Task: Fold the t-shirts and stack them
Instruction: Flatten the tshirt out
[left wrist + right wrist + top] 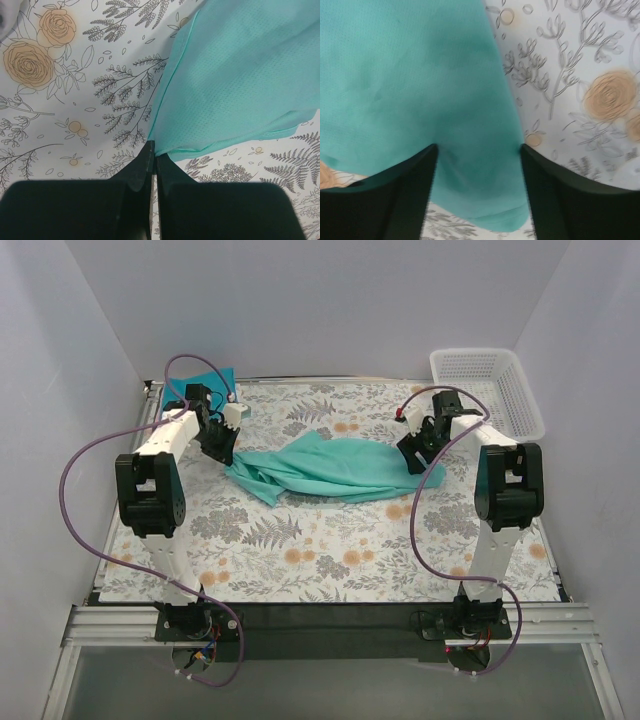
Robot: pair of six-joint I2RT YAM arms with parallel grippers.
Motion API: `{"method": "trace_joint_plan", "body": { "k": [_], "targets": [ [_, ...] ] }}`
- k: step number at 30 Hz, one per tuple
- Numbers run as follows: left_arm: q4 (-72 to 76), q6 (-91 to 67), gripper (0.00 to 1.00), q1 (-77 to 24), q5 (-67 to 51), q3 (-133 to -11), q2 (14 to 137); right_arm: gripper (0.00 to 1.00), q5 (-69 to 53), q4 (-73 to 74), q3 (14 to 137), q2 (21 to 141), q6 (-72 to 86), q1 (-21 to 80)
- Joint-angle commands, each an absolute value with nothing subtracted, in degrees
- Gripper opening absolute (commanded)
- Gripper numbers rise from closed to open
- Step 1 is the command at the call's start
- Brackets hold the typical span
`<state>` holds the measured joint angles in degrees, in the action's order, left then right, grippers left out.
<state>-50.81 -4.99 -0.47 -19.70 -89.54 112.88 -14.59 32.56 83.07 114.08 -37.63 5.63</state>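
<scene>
Two shirts in view. One sea-green shirt (340, 468) lies crumpled mid-frame on the worktop (300, 540). Left gripper (222, 448) closed, pinching its left corner. Right gripper (415, 452) open, jaws straddling its right edge. Far: one darker shirt (213, 375) upper left, one basket (520, 380) upper right.

The shirt (410, 75) fills the view from 9 to 12 o'clock and runs down to 6, passing between the spread fingers of the right gripper (477, 150). Floral cloth (560, 60) covers 1 to 5, with an orange rose (610, 95) at 3.
</scene>
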Motion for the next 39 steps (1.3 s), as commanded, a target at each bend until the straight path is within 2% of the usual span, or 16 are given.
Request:
{"method": "trace_joint_plan", "body": {
  "k": [1,3,4,8,12,21,26,30,34,39],
  "targets": [
    [-50.54,-5.36,0.00,-0.09,-19.16,-91.49,112.06,0.58,-15.37,34.09,81.22,113.47,-38.76,5.45],
    [-50.54,-5.97,0.00,-0.17,-19.33,-92.19,112.15,0.31,-16.17,35.76,81.04,112.86,-39.81,5.54],
    [-50.62,-6.15,0.00,-0.09,-19.42,-92.55,112.24,0.02,-16.69,36.12,81.12,112.33,-39.90,5.45],
    [-52.12,-6.42,0.00,-0.09,-21.26,-95.79,111.19,0.01,-18.01,39.10,86.81,107.15,-39.64,4.49],
    [-51.51,-5.45,0.00,2.55,-22.15,-94.76,107.76,0.01,-20.83,39.55,90.34,96.63,-38.32,2.11],
    [-50.36,-0.27,0.00,3.78,-25.66,-88.34,99.85,0.01,-20.66,39.55,84.56,77.03,-38.50,0.53],
    [-51.50,9.73,0.00,4.66,-30.22,-79.39,87.40,0.01,-21.62,41.57,82.27,62.01,-37.88,0.62],
    [-53.52,12.91,0.00,5.01,-33.04,-77.17,79.64,0.01,-20.83,41.75,82.97,55.74,-37.27,0.61],
    [-54.93,10.99,0.00,5.10,-32.61,-78.22,79.88,0.01,-21.09,38.77,81.39,59.23,-37.97,0.62],
    [-54.67,4.86,0.00,5.36,-32.08,-83.31,88.57,0.01,-22.33,26.12,80.14,74.06,-36.12,0.70]
  ]
}}
